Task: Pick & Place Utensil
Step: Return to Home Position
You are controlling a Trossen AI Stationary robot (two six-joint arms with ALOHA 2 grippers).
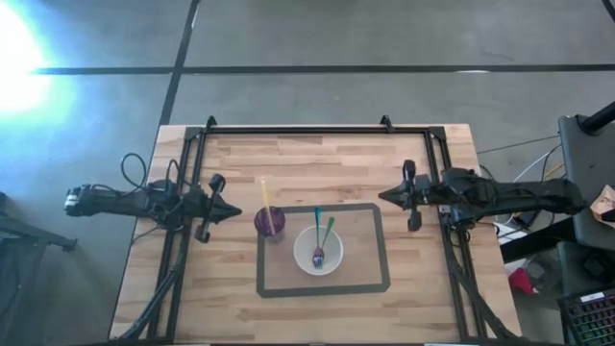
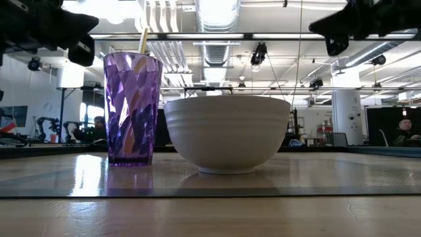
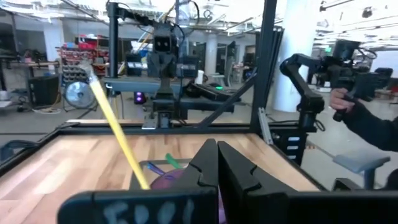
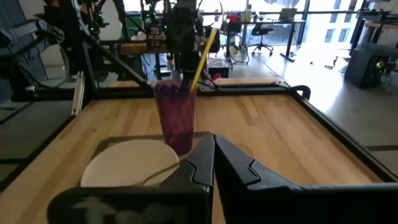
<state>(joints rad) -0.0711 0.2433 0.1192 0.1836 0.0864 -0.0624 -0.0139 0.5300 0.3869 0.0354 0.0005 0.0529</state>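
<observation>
Okay: green spoon and blue fork stand in the round white bowl. Thin yellow straw sits in the faceted purple cup just beside the bowl. Left gripper and right gripper flank the bowl, both jaws closed.

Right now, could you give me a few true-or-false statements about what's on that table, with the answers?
1. The straw stands in the cup. True.
2. The bowl is empty. False: a spoon and a fork lie in it.
3. The cup lies tipped over. False: it stands upright beside the bowl.
4. The left fingers and right fingers are shut, holding nothing. True.
</observation>
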